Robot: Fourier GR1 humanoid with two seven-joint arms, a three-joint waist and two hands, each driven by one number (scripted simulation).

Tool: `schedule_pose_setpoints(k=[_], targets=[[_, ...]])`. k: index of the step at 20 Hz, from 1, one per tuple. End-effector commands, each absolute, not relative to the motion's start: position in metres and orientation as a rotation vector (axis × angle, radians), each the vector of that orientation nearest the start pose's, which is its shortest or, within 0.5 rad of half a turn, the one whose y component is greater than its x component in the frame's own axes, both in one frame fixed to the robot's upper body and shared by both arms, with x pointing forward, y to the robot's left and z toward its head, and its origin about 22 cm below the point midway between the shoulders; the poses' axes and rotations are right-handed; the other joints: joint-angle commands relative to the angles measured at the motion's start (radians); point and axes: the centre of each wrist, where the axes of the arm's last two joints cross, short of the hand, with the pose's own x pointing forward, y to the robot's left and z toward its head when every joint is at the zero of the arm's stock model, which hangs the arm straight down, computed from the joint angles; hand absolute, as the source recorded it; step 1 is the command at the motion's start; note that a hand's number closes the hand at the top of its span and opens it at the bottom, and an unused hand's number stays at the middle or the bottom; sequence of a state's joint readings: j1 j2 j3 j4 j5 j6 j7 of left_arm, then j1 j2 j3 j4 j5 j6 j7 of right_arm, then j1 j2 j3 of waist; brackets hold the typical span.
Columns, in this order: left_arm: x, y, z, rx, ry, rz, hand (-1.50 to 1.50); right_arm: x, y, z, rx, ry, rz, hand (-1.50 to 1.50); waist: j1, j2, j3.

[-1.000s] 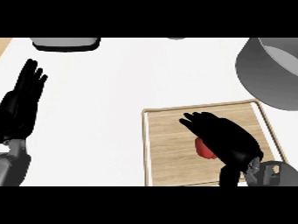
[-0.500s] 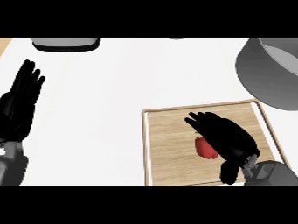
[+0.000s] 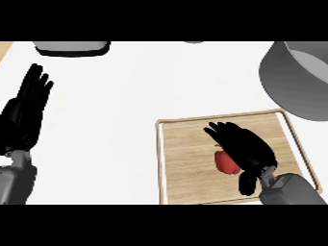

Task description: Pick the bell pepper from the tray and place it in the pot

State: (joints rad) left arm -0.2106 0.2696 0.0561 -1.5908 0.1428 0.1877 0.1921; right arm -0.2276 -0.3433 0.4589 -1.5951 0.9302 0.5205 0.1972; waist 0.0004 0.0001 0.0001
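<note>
Red bell pepper (image 3: 227, 163) half hidden under right robot hand (image 3: 243, 146), fingers spread flat, unclosed; could roll off tray (image 3: 184, 158) short of pot (image 3: 305, 84).

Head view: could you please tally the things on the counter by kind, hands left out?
Bell pepper: 1
Tray: 1
Pot: 1
Grey objects cut off at the top edge: 2
Total: 5

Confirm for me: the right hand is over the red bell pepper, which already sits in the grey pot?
Not quite. The head view shows the right hand over the bell pepper, which lies on the wooden tray, not in the pot.
</note>
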Motion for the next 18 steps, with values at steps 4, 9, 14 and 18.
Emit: schedule_pose_setpoints(k=[4,9,14,18], targets=[[0.282,0.275,0.08,0.202,-1.621,0.059,0.0,0.285,-0.192,0.039,-0.539,-1.089,1.801,1.5,0.008,0.001,0.0],[0.285,0.272,0.087,0.214,-1.621,0.067,0.0,0.272,-0.167,0.03,-0.539,-1.147,1.823,1.5,0.001,0.0,0.0],[0.286,0.291,0.086,0.188,-1.6,0.058,0.0,0.266,-0.199,0.001,-0.542,-1.138,1.847,1.5,0.001,0.0,0.0],[0.27,0.296,0.092,0.204,-1.605,0.071,0.0,0.214,-0.241,0.022,-0.26,-1.278,1.841,1.5,-0.02,-0.009,0.001]])
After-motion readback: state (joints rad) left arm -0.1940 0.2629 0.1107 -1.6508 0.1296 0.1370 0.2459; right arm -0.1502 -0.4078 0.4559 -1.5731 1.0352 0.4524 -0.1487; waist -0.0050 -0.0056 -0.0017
